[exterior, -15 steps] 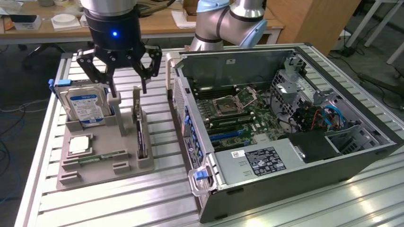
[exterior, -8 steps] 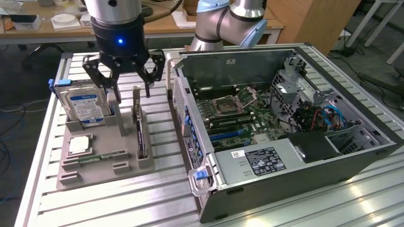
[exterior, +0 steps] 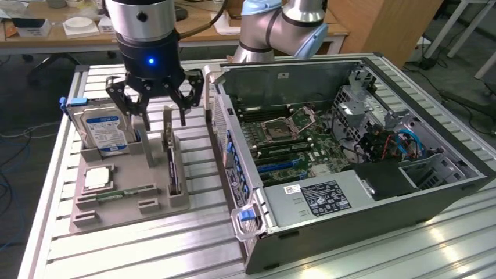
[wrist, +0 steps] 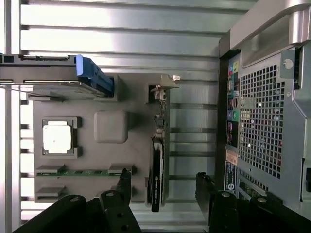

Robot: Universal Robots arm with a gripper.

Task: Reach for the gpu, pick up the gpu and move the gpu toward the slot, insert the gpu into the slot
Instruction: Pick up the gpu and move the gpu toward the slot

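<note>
Gripper wide open, fingers either side of gpu, no contact. gpu on edge in grey holder tray, alongside CPU, memory stick, hard drive. PC case beside tray.

Overall: bright, even room light from overhead, so shadows stay soft.
Table: pale glare on the metal slats at the exterior view's right. In the wrist view they burn nearly white.
Computer case: open inside well lit, with dark pockets around the drive bays.
Gripper: blue lamp glowing on its body, and faint shade on the grey tray below.
</note>
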